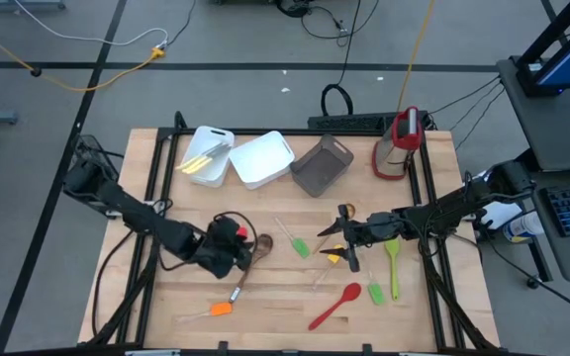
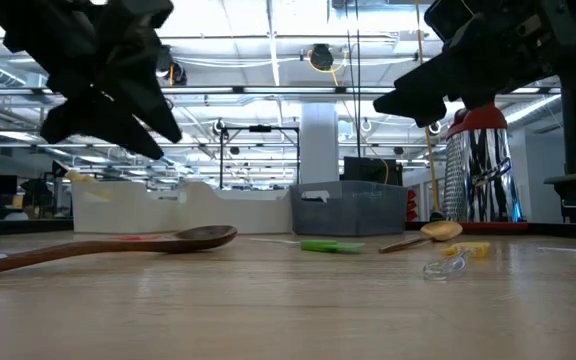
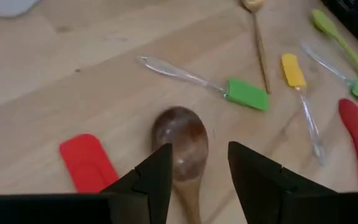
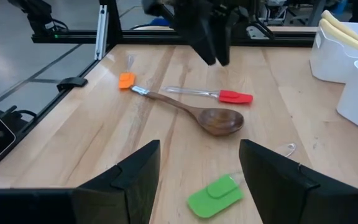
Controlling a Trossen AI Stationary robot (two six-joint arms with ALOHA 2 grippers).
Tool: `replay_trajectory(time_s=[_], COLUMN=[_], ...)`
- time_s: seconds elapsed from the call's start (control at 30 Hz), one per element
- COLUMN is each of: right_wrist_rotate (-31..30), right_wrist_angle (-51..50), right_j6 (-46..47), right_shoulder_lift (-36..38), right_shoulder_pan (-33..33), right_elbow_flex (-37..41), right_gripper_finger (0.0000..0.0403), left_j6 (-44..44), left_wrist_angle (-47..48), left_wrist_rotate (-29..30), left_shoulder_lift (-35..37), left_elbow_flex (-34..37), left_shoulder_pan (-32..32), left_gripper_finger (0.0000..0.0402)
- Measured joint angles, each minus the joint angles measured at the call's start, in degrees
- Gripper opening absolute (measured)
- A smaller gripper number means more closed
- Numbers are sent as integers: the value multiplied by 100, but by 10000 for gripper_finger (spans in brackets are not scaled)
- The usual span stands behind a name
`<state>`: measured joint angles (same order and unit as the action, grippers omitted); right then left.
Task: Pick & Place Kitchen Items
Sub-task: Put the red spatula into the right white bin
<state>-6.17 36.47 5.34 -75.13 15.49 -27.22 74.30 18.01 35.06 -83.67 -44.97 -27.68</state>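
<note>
My left gripper (image 1: 237,245) is open and hangs just above the bowl of the brown wooden spoon (image 3: 180,142), a finger on either side, clear of it. The spoon lies flat on the table (image 1: 249,265). A red spatula (image 3: 87,163) lies beside it. My right gripper (image 1: 332,240) is open and empty above the table's middle, over a yellow spatula (image 1: 335,257) and next to a green spatula (image 4: 215,194). A gold spoon (image 2: 438,231), a red spoon (image 1: 334,305), a green spoon (image 1: 394,265) and an orange spatula (image 1: 218,310) lie loose on the table.
Two white bins (image 1: 208,156) (image 1: 261,158) and a grey bin (image 1: 322,165) stand at the far edge; pale-handled utensils lie in the left white bin. A red-and-silver appliance (image 1: 396,144) stands at the far right. Another small green spatula (image 1: 375,293) lies near the green spoon.
</note>
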Motion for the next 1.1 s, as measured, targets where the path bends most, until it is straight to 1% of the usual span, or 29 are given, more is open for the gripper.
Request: replay_trajectory(time_s=[0.07, 0.17, 0.23, 0.37, 0.5, 0.7, 0.8, 0.9, 1.03, 1.1], right_wrist_rotate=[0, 0, 0, 0, 0, 0, -2, -13, -15, -14], right_wrist_angle=[8, 6, 5, -6, -11, 61, 179, 379, 767, 882], right_j6=[0, 0, 0, -1, -17, -20, -19, -2, -17, -22], right_shoulder_lift=[0, 0, 0, 0, 0, 0, 0, 0, 0, 0], right_shoulder_pan=[0, 0, 0, 0, 0, 0, 0, 0, 0, 0], right_elbow_flex=[0, 0, 0, 0, 0, 141, 294, 417, 527, 566], right_gripper_finger=[212, 212, 212, 212, 212, 212, 212, 212, 212, 212], left_j6=[127, 155, 199, 586, 865, 1210, 1236, 1035, 738, 632], left_wrist_angle=[174, 175, 348, 500, 530, 520, 565, 569, 678, 877], left_wrist_rotate=[-26, -76, -224, -670, -788, -797, -831, -841, -1020, -1080], left_shoulder_lift=[-74, -296, -385, -704, -1035, -1399, -1432, -1417, -1241, -1107], left_elbow_flex=[11, 9, 11, 11, 9, -15, -19, -35, -154, -264], left_shoulder_pan=[81, 226, 319, 549, 714, 932, 970, 973, 965, 936], left_gripper_finger=[159, 159, 159, 159, 159, 159, 159, 159, 159, 159])
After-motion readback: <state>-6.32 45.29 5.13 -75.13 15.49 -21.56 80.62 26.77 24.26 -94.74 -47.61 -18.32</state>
